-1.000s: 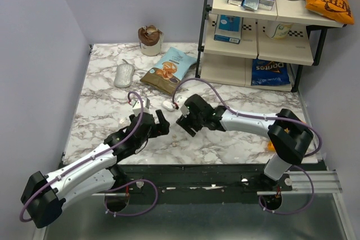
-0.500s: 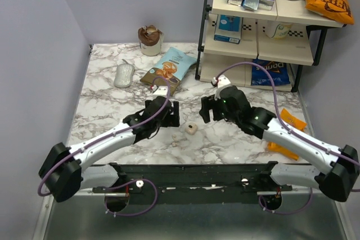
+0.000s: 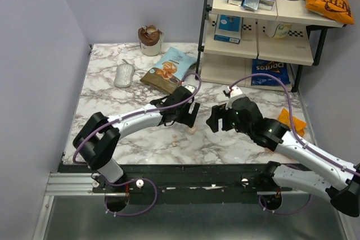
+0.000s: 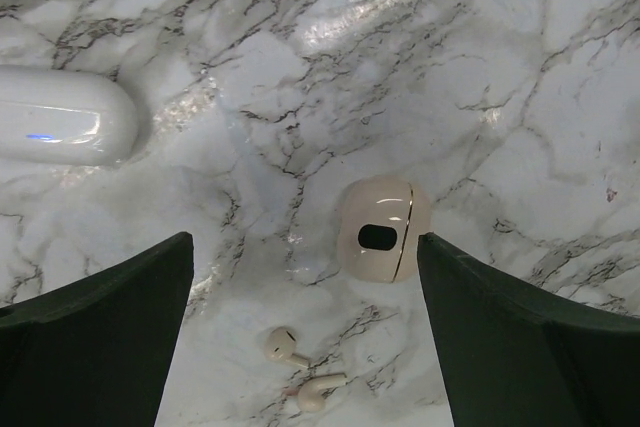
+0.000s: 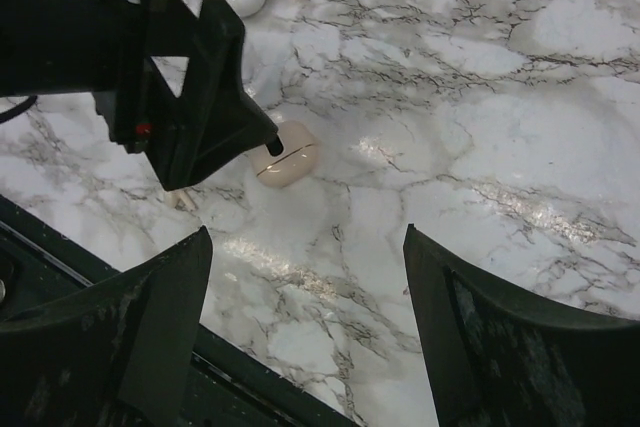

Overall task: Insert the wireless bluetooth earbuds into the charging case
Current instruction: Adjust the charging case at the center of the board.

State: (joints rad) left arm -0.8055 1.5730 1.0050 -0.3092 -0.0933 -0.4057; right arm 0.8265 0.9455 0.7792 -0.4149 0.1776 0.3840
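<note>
Left wrist view: my left end effector is released, its fingers spread wide above the marble bench. The charging case lies closed between them, and the two earbuds lie loose just beside it. My right end effector hangs near the case, also released.

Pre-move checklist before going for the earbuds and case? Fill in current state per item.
1. Left gripper open: ok, fingers wide apart.
2. Right gripper open and empty: ok.
3. Charging case lid open: not ok, seam looks shut.
4. Both earbuds in sight, lying loose and apart from the case: ok.
5. Left gripper clear of the case: cannot tell; they overlap in the right wrist view.
6. White pod with blue light apart from the case: ok.
</note>
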